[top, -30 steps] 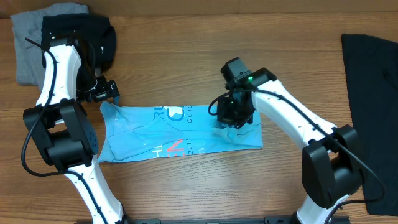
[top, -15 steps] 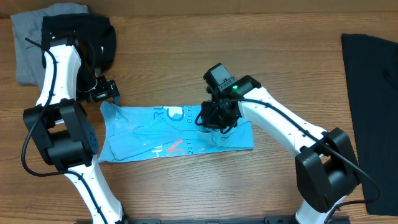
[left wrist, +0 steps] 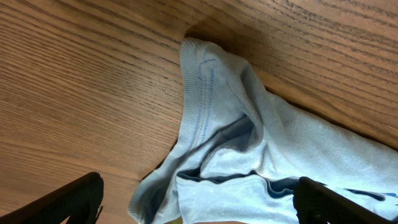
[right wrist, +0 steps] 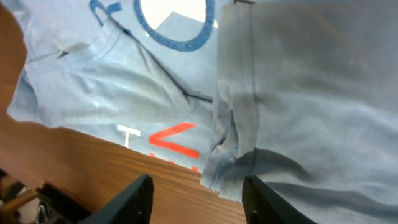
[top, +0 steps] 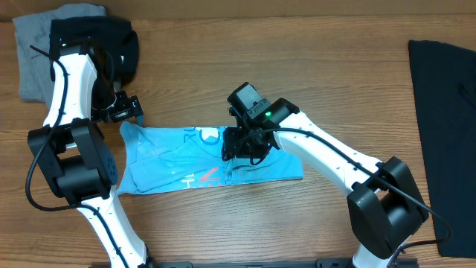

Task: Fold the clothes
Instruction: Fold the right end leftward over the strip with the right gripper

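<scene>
A light blue T-shirt (top: 171, 160) lies as a long flat band on the near middle of the wooden table (top: 312, 67), its right end folded over. The right gripper (top: 239, 149) hangs above that folded edge, fingers spread, pinching nothing. The left gripper (top: 132, 110) hovers at the shirt's far left corner, fingers wide apart. Farther left lie a grey garment (top: 30, 59) and a black garment (top: 125, 45); another black one (top: 442, 112) lies at the right edge.

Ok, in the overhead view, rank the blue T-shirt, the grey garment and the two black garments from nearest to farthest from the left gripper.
1. Light blue T-shirt, its corner right by the left gripper.
2. Black garment at top left, just beyond the arm.
3. Grey garment, top-left corner.
4. Black garment at the right edge, across the table.
</scene>
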